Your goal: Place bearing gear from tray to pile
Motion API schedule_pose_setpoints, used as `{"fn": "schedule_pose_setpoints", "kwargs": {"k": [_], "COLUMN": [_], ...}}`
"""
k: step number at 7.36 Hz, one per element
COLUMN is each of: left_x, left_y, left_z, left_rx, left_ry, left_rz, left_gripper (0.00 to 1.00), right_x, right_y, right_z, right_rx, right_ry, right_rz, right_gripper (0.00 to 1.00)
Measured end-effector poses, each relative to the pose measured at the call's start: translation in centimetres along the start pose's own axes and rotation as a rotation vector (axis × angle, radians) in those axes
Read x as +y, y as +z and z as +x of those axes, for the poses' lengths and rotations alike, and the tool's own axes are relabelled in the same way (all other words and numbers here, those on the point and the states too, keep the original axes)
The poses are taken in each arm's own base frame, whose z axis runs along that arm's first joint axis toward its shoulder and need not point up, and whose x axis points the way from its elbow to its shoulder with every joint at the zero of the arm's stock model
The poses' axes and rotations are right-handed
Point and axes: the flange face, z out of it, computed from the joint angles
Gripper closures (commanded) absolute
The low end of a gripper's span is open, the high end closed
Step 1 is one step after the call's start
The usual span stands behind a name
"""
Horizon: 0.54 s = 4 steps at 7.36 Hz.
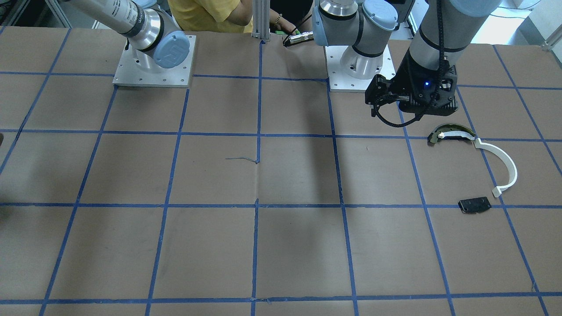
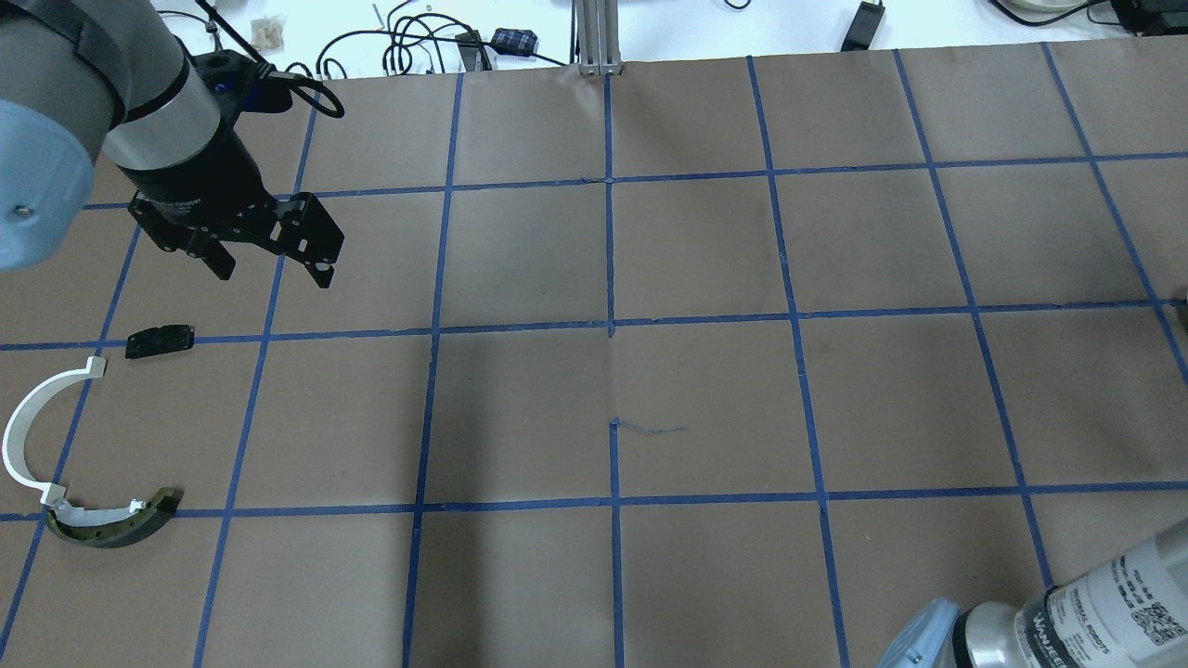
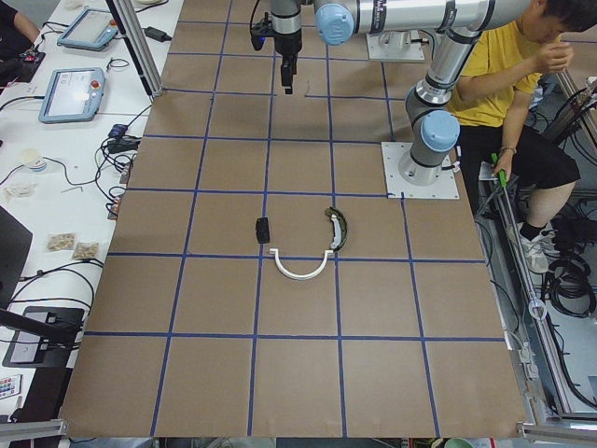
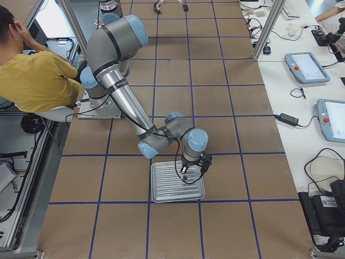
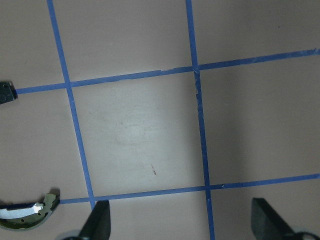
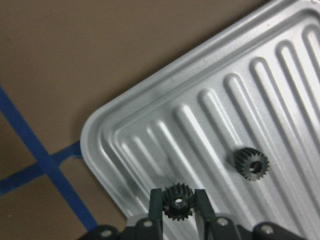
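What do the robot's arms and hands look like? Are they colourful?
Both arms are silver-grey tubes with round pale-blue caps at the joints. The left arm has a black cable looping along it and a small blue light near its wrist. The right arm carries black lettering and a square code sticker. The left hand and right hand are black, each with two fingers.

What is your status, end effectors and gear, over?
Right end effector shut on bearing gear over tray. Left end effector open, empty, near pile. Second gear apart on tray.
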Motion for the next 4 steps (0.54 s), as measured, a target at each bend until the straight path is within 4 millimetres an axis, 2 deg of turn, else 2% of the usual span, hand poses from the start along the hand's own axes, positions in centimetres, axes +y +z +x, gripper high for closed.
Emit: {"fn": "schedule_pose_setpoints", "kwargs": {"k": [1, 2, 3, 4], "left_x": [0.0, 0.0, 0.0, 0.0], "left_y": [0.0, 0.0, 0.0, 0.0], "left_z": [0.0, 0.0, 0.0, 0.0], "left_rx": [0.000, 0.000, 0.000, 0.001], "left_ry": [0.000, 0.000, 0.000, 0.000], "left_rz": [0.000, 0.001, 0.001, 0.001], "left_gripper": [0.00, 0.00, 0.00, 0.00], "right_x": [0.1, 0.6, 1.7, 3.5], "right_y": [-2.2, -5.3, -8.9, -11.9], "right_z": [-2.8, -7.1, -13.5, -21.8], "right_rx": [0.001, -0.003, -0.011, -0.031], "right_ry": [-0.027, -0.083, -0.147, -0.204], "right_rz": [0.006, 0.000, 0.003, 0.018], "right_gripper": [0.88, 0.87, 0.88, 0.88]}}
